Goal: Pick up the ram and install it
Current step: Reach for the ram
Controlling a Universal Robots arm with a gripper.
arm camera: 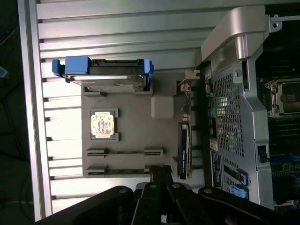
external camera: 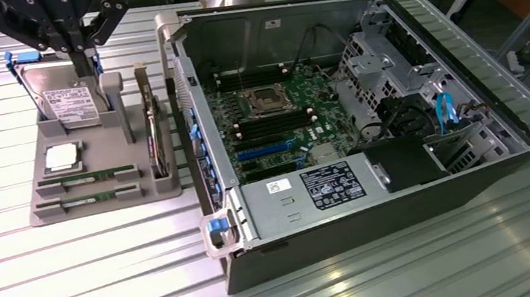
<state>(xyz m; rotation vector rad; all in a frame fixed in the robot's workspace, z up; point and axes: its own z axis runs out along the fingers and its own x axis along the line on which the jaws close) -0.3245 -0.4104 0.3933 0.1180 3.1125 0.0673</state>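
Two green ram sticks lie side by side in slots of the grey holder tray point(external camera: 44, 136), one ram point(external camera: 88, 177) beside the other ram point(external camera: 89, 199). In the wrist view the same two appear as ram point(arm camera: 124, 152) and ram point(arm camera: 123, 171). My gripper point(external camera: 76, 41) hangs high above the tray, near one end of the ram sticks, with its fingers together and nothing in them. In the wrist view the shut gripper point(arm camera: 159, 172) points down toward the tray near one end of the ram sticks.
The tray also carries a silver processor chip point(external camera: 63, 156) and a dark expansion card point(external camera: 153, 131) standing on edge. At the exterior view's right stands the open computer case point(external camera: 504, 144) with its motherboard point(external camera: 282, 116) and memory slots exposed. All rests on a ribbed metal table point(external camera: 91, 288).
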